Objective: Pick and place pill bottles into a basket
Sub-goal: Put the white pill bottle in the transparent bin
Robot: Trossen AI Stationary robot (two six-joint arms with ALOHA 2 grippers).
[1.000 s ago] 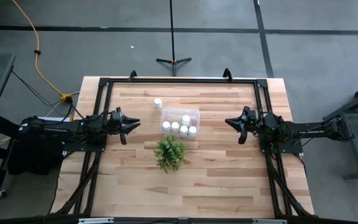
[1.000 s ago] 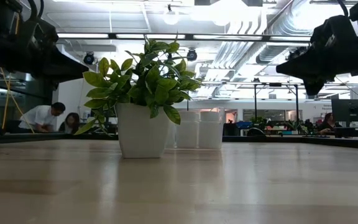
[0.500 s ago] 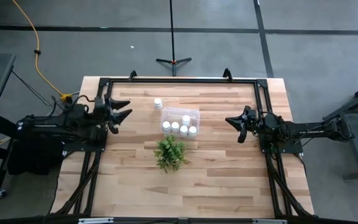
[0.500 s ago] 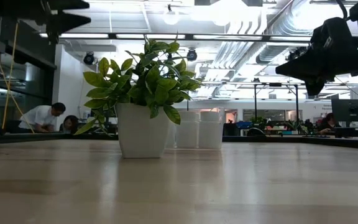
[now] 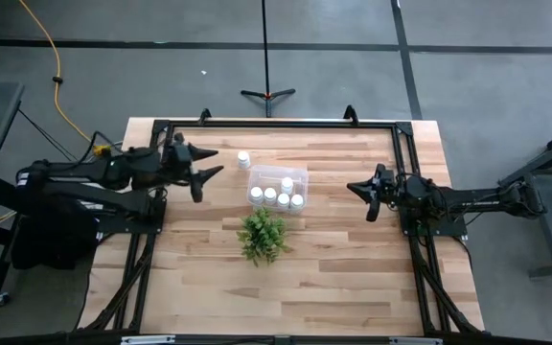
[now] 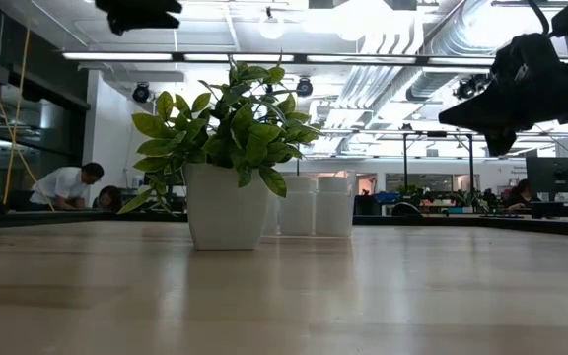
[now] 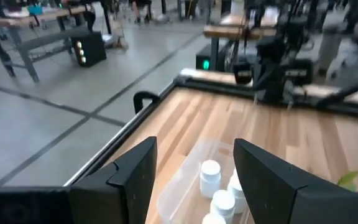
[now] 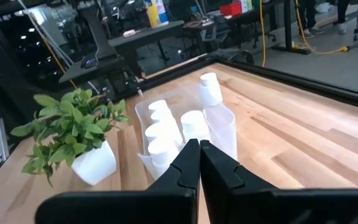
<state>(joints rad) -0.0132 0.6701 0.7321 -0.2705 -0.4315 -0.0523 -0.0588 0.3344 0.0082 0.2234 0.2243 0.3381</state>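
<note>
The clear bin (image 5: 278, 185) stands at the table's middle with several white pill bottles (image 5: 276, 195) upright in it; it also shows in the right wrist view (image 8: 219, 127) and the left wrist view (image 7: 179, 186). One more bottle (image 5: 243, 160) stands on its base on the table beside the bin's far left corner, and shows in the right wrist view (image 8: 209, 89). My left gripper (image 5: 209, 177) hovers open, above the table, left of that bottle and the bin. My right gripper (image 5: 357, 189) is shut and empty, right of the bin.
A small green plant in a white pot (image 5: 263, 235) stands just near of the bin, and shows large in the low view (image 6: 227, 202). A black frame (image 5: 276, 123) runs along the table's far and side edges. Bare wood lies toward the near edge.
My left gripper has risen and swung toward the table's far edge, then gone right toward the loose bottle, staying open. My right gripper and the bottles have kept still.
</note>
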